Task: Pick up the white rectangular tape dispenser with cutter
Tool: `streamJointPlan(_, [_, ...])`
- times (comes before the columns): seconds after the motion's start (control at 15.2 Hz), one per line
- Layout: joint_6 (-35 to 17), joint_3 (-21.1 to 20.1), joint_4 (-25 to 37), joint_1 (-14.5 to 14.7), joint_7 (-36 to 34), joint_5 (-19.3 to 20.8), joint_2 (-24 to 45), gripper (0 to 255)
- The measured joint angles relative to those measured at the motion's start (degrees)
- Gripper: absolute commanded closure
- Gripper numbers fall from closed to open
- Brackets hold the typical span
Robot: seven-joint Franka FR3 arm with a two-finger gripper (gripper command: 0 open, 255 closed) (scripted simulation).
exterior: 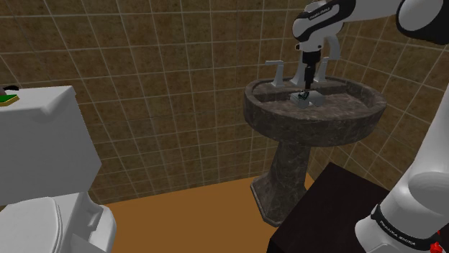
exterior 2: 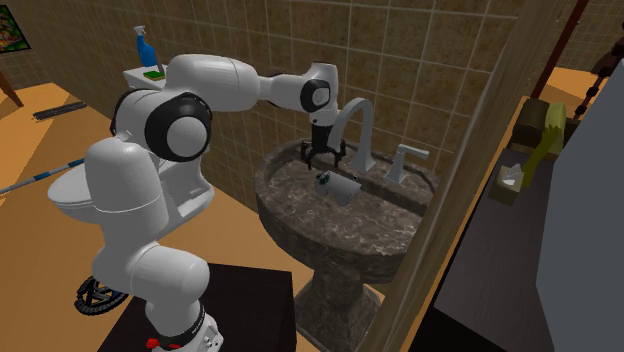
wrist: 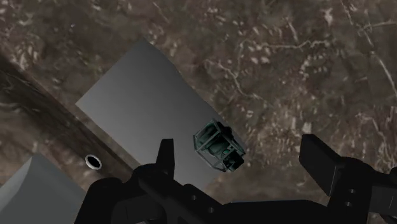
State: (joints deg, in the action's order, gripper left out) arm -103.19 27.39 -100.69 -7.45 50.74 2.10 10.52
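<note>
Currently the gripper, fingers spread, hangs over the white tape dispenser in the sink; off-centre closing could nudge it aside.

The tape dispenser lies in the sink basin, near the faucet. The toilet stands to the shoulder view's left.

toilet: cut off at edge | tape dispenser: detail too small

arm — stretched out level | hand pointing straight down | fingers apart — holding nothing
</note>
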Motion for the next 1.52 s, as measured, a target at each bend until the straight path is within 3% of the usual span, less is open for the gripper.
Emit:
streamJointPlan(0.53, [-4.66,-0.12,-1.84,-0.75,1.13,-1.35,3.31,0])
streamJointPlan(0.59, [-4.96,-0.12,-2.01,-0.81,1.20,-1.41,3.45,255])
streamJointPlan(1.25, [-5.39,-0.12,-2.24,-0.81,1.22,-1.42,3.43,255])
streamJointPlan(1.52, [-3.09,-0.02,-0.65,-0.78,1.25,-1.16,2.86,255])
